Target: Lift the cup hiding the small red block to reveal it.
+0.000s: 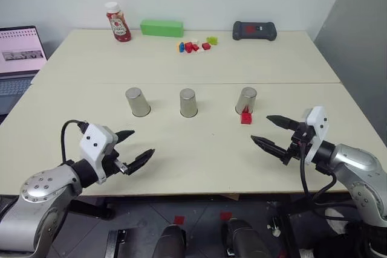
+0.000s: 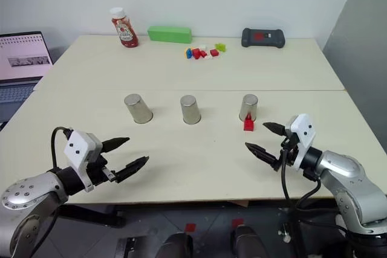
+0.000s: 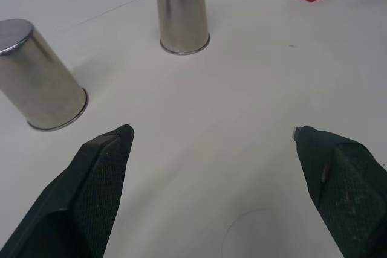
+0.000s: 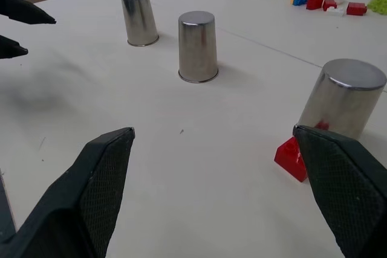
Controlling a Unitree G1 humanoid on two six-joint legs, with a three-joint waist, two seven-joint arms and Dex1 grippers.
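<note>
Table [image 1: 181,149], ketchup bottle [image 1: 118,22], green box [image 1: 161,28]

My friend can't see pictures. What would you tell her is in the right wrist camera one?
Three upside-down silver cups stand on a pale table, and a small red block sits in the open beside the nearest cup. The right gripper frames the scene with jaws wide open, holding nothing.

Head stereo pair: looks forward and down over the table [image 1: 181,149]. Wrist views: each sits low behind its own claw, close to the tabletop, sharing the cups [image 3: 181,10] ahead.
</note>
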